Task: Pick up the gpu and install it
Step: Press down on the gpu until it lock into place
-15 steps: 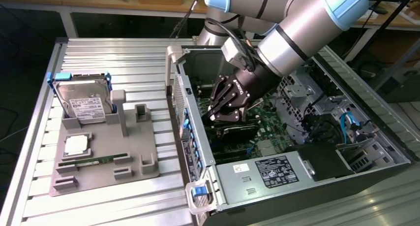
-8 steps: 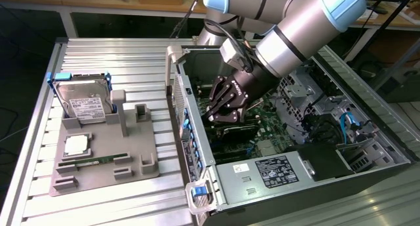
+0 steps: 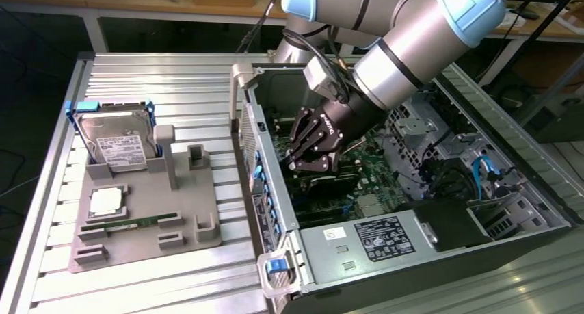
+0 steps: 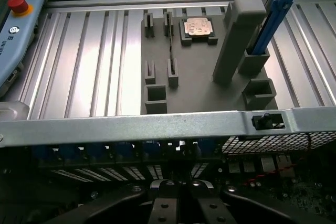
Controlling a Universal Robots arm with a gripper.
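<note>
Reaching into computer case (image 3: 392, 245), fingers (image 3: 308, 158) pinched narrow above motherboard; gpu not discernible; wrist view adds teach pendant (image 4: 16, 19).

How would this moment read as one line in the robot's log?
gripper: inside computer case, above motherboard | gpu: not discernible | hard drive: on fixture

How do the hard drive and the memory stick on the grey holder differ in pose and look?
The hard drive stands on edge in a blue frame, leaning back; the memory stick lies low along its slots. The drive is broad and silver with a white label; the stick is slim and green. Both sit on the grey holder, outside the computer case.
</note>
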